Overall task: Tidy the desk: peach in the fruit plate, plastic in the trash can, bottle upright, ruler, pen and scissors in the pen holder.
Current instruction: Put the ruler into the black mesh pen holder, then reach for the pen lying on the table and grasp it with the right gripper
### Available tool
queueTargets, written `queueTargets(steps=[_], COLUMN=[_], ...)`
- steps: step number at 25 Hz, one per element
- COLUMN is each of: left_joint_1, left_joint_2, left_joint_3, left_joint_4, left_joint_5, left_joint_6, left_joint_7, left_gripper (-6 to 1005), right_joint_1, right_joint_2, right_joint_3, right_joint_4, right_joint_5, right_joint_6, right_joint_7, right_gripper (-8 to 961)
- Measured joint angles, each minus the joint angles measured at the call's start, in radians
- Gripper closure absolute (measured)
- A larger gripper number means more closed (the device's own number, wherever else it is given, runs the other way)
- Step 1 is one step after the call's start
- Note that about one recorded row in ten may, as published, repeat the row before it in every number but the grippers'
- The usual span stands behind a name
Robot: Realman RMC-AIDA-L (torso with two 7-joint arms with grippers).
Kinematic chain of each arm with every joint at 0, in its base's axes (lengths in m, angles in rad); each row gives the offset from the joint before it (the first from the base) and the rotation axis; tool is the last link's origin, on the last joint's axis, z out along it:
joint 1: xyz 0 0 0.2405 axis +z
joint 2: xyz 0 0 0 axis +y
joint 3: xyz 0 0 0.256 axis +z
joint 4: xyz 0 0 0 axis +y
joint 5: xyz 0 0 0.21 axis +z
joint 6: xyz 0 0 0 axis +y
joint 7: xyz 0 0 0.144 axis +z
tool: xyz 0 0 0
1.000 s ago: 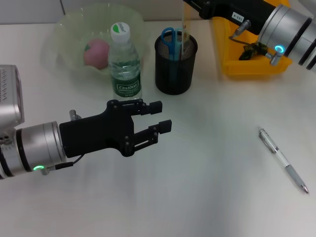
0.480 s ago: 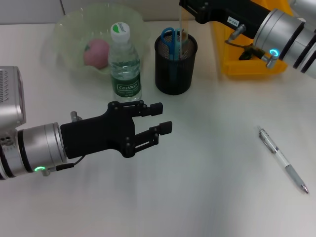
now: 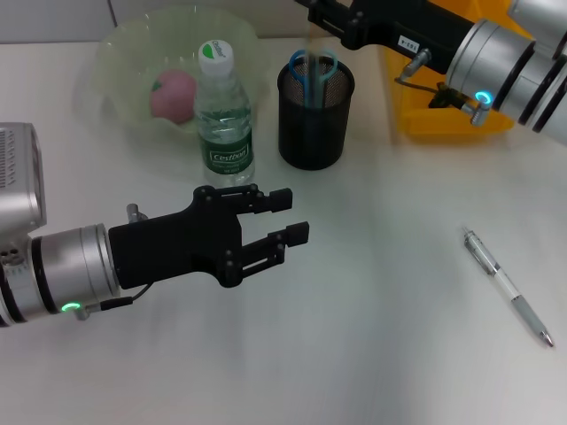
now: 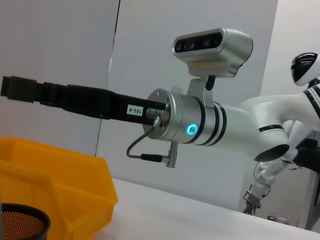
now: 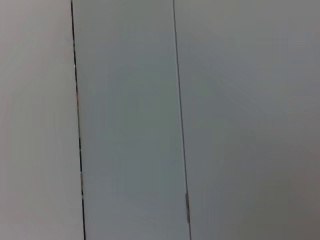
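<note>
Your pen (image 3: 508, 288) lies diagonally on the worktop (image 3: 381, 354), nearer the left gripper, which hangs released; the right gripper's grip you can't tell.

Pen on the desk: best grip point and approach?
Grip the pen across its mid-barrel, coming straight down from above. It lies flat and alone on the desk, slanted, so set the jaws crosswise to its long axis. Left gripper is likely nearer.

Both arms were silver metal cylinders with glowing green or teal ring lights, thin black cables, and matte black grippers, left gripper (image 3: 285, 214) showing small screws.
</note>
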Motion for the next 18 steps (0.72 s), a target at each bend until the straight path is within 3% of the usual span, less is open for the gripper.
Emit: queueTargets(steps=[3,9,13,14,15,16,18], left_joint_1=[0.0,0.003,0.004,0.004,0.005,0.005,0.004], left_joint_2=[0.0,0.0,0.0,0.0,0.0,0.0,0.0], left_joint_3=[0.0,0.0,0.0,0.0,0.0,0.0,0.0], left_joint_4=[-0.003,-0.003,-0.002,-0.003,-0.002,-0.002,-0.002], left_joint_5=[0.0,0.0,-0.001,-0.001,-0.001,-0.001,-0.001], left_joint_6=[0.001,0.002,0.002,0.002,0.002,0.002,0.002], left_joint_7=[0.0,0.0,0.0,0.0,0.0,0.0,0.0], left_gripper=[543,544,542,542,542,543,543], right_joint_1=[-0.003,-0.026,-0.128,-0.161,-0.241,-0.241,-0.327], right_joint_2=[0.0,-0.002,-0.005,-0.006,-0.007,-0.007,-0.007], right_joint_3=[0.0,0.0,-0.01,-0.023,-0.054,-0.054,-0.078], right_joint_4=[-0.002,-0.026,-0.158,-0.206,-0.322,-0.322,-0.457], right_joint_5=[0.0,-0.004,-0.013,-0.013,-0.02,-0.02,-0.054], right_joint_6=[-0.005,-0.06,-0.164,-0.175,-0.184,-0.184,-0.186], right_joint_7=[0.002,0.056,0.173,0.213,0.307,0.307,0.408], right_gripper=[371,366,366,366,365,365,365])
